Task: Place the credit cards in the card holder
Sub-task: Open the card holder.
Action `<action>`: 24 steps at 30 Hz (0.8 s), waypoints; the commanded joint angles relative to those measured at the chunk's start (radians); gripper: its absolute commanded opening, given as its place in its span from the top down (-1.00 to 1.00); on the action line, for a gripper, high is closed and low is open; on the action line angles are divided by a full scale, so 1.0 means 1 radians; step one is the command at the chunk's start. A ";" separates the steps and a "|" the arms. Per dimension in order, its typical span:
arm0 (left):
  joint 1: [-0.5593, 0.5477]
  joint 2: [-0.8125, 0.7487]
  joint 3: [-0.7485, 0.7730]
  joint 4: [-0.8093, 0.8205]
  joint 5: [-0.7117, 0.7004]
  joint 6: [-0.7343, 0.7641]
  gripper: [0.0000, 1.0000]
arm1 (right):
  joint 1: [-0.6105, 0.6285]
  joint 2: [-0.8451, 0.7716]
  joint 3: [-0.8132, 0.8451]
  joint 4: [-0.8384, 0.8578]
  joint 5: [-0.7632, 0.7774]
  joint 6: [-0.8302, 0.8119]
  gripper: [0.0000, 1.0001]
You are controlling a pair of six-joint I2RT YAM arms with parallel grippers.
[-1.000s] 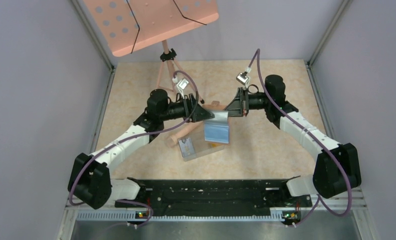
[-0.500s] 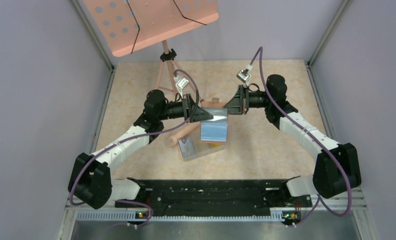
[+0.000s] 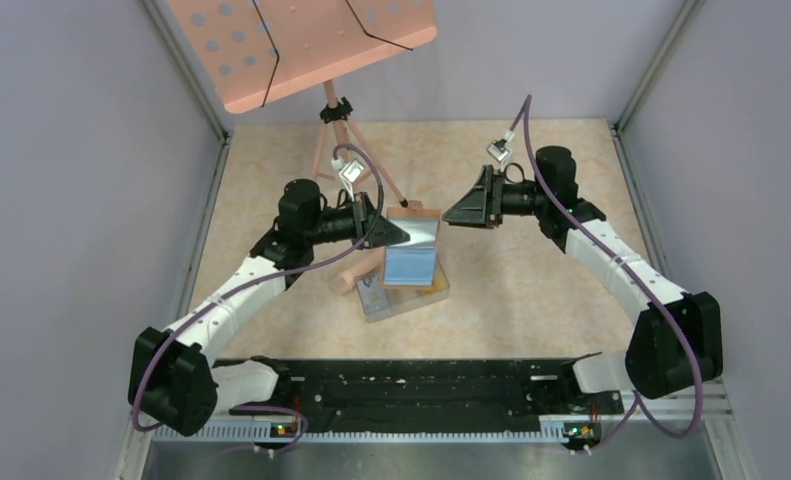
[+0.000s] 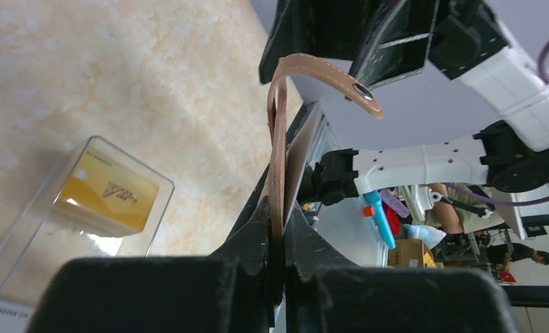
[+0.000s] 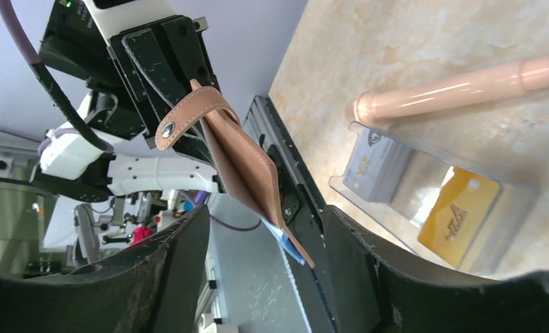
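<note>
My left gripper (image 3: 396, 233) is shut on one edge of the brown card holder (image 3: 411, 256), which hangs above the tray with its pale blue face up. In the left wrist view the holder (image 4: 278, 139) stands edge-on between the fingers of that gripper (image 4: 278, 208), its snap strap curling right. My right gripper (image 3: 449, 214) is open and apart from the holder (image 5: 247, 163), which it faces; a blue edge (image 5: 289, 246) sticks out at the holder's bottom. A yellow credit card (image 5: 459, 215) and a grey one (image 5: 375, 166) lie in the clear tray (image 3: 441, 290).
A pink cylinder (image 3: 356, 272) lies beside the tray's left side. A pink perforated stand (image 3: 301, 45) on a tripod rises at the back of the table. Grey walls close both sides, and a black rail (image 3: 421, 385) runs along the near edge.
The right gripper has let go of the card holder, opened and pulled back to the right. The left gripper has shut on the holder and drawn it leftward.
</note>
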 commanded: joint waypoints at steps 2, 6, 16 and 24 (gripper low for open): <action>0.004 -0.010 0.088 -0.234 0.023 0.136 1.00 | -0.025 -0.055 0.051 -0.082 0.011 -0.117 -0.28; 0.003 -0.004 0.100 -0.240 0.073 0.129 1.00 | -0.002 -0.034 0.055 -0.083 -0.046 -0.143 -0.30; -0.002 0.024 0.122 -0.193 0.140 0.083 1.00 | 0.165 0.058 0.101 -0.093 -0.076 -0.181 -0.32; -0.002 0.013 0.100 -0.114 0.141 0.050 0.18 | 0.163 0.072 0.086 0.007 -0.083 -0.074 1.00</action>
